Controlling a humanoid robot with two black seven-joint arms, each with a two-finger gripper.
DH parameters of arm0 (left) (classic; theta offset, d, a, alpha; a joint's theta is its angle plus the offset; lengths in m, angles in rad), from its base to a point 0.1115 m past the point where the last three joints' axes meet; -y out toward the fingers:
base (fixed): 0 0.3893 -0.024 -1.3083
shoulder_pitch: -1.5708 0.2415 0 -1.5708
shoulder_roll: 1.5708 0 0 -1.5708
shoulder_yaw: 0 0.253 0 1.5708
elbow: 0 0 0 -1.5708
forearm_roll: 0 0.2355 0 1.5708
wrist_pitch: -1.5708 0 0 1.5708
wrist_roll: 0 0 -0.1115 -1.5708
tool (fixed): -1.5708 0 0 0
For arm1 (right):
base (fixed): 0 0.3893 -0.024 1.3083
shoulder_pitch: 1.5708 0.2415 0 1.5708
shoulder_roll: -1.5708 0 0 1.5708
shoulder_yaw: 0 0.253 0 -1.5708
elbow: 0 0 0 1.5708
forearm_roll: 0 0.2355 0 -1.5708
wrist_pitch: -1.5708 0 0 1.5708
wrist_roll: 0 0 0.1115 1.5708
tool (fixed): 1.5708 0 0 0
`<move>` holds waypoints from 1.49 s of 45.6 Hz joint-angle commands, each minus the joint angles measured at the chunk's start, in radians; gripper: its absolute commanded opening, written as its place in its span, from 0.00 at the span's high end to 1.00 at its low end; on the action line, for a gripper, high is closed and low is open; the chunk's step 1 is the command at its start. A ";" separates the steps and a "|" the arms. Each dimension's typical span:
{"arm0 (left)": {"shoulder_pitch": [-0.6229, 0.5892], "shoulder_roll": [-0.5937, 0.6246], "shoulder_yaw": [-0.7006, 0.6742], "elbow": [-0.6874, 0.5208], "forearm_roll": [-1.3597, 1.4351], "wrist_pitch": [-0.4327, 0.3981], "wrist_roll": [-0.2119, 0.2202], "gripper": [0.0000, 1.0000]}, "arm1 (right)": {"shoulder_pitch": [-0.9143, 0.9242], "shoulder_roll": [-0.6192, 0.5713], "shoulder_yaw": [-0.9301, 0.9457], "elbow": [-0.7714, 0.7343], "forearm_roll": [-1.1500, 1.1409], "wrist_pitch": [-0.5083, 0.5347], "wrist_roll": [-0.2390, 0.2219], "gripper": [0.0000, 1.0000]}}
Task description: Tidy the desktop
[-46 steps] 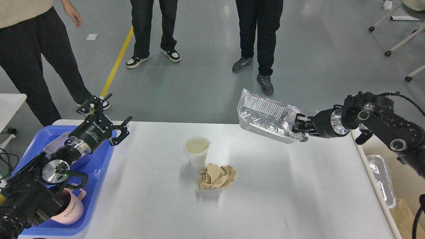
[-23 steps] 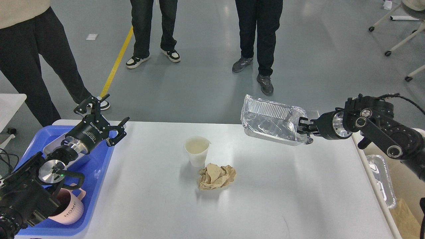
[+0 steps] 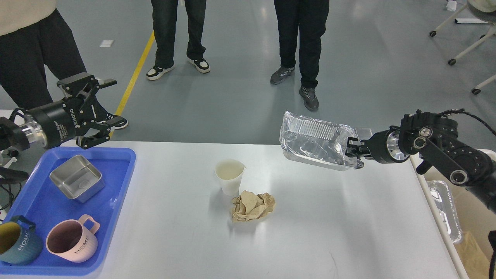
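Large smooth white rectangular desktop (image 3: 317, 232) fills the lower frame, running from the blue tray on the left to the right edge by the bin.

Right gripper (image 3: 352, 152) — fingers clamped on the near end wall of a crinkled silver aluminium foil tray (image 3: 314, 145), held tilted in the air over the far right part of the desktop, open side facing the camera.

Left gripper (image 3: 101, 104) — fingers spread apart, holding nothing, raised above the far left corner beyond the tray.

Mid-desktop: white paper cup (image 3: 230, 177) upright, with a crumpled brown paper ball (image 3: 253, 206) just beside it on the near side, touching or nearly so.

Blue plastic rectangular tray (image 3: 116, 182) sits on the left end of the desktop. In it: square stainless-steel container (image 3: 77, 183) at the far end, pink ceramic mug marked HOME (image 3: 72, 239) near the front, dark teal ceramic mug (image 3: 17, 245) to its left, partly cut off.

Right of the desktop, a second foil tray (image 3: 445, 209) lies in a cream-white bin (image 3: 476, 209).
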 commanded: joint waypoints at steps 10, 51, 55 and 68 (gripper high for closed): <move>-0.001 0.667 0.110 -0.375 0.008 -0.167 0.016 0.06 | 0.000 0.004 0.000 0.001 0.001 0.000 0.000 1.00; 0.000 0.646 0.140 -0.360 0.215 -0.155 0.006 0.06 | 0.007 0.003 0.000 0.002 0.001 0.001 0.000 1.00; 0.000 0.542 0.141 -0.362 0.280 -0.065 0.044 0.06 | 0.008 0.004 0.000 0.002 0.001 0.001 0.000 1.00; -0.056 0.011 0.190 -0.332 0.643 0.032 0.249 0.06 | 0.008 0.006 0.002 0.004 0.001 0.001 -0.002 1.00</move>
